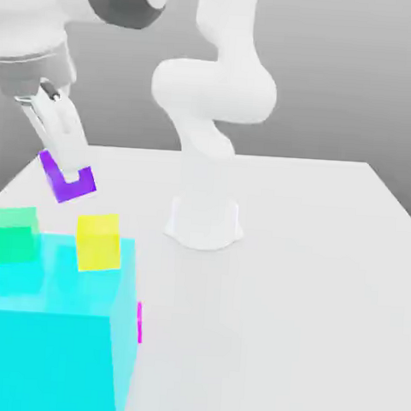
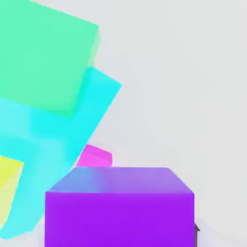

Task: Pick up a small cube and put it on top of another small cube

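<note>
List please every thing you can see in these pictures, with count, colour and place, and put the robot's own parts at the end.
small cube: one, violet-purple, held in the air above the table, tilted, at the exterior view's left.
green cube: one, green, on top of the big cyan cube.
yellow cube: one, yellow, on top of the big cyan cube, beside the green one.
big cyan cube: one, cyan, on the table at the exterior view's lower left.
magenta cube: one, magenta, mostly hidden behind the cyan cube.
table: one, white.
arm: one, white, base mid-table.
tool: one, shut on the small cube.
</note>
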You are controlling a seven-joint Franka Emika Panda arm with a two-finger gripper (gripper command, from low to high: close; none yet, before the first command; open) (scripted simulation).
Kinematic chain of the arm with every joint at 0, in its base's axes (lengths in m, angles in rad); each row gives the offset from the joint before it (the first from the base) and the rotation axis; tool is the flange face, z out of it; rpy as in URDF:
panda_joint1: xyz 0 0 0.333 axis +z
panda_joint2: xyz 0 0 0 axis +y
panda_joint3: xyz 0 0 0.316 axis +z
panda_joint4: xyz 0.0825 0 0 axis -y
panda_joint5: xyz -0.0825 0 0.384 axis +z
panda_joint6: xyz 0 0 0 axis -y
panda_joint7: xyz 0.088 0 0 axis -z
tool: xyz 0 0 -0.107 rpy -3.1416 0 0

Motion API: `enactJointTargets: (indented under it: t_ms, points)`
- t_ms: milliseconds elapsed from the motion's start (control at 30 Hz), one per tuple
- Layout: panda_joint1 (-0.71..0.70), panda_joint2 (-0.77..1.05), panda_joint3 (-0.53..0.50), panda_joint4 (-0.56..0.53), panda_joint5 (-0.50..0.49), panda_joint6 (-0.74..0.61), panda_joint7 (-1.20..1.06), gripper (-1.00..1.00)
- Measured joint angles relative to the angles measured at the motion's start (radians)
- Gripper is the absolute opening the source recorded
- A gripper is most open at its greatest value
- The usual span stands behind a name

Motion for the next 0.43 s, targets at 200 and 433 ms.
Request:
enactJointTargets:
  t_ms: [200,433]
  points:
    - [0.06,0.049,0.037,-0.008,0.02,0.165,-0.091,-1.0]
    - [0.06,0.075,0.038,-0.049,0.021,0.235,-0.095,1.0]
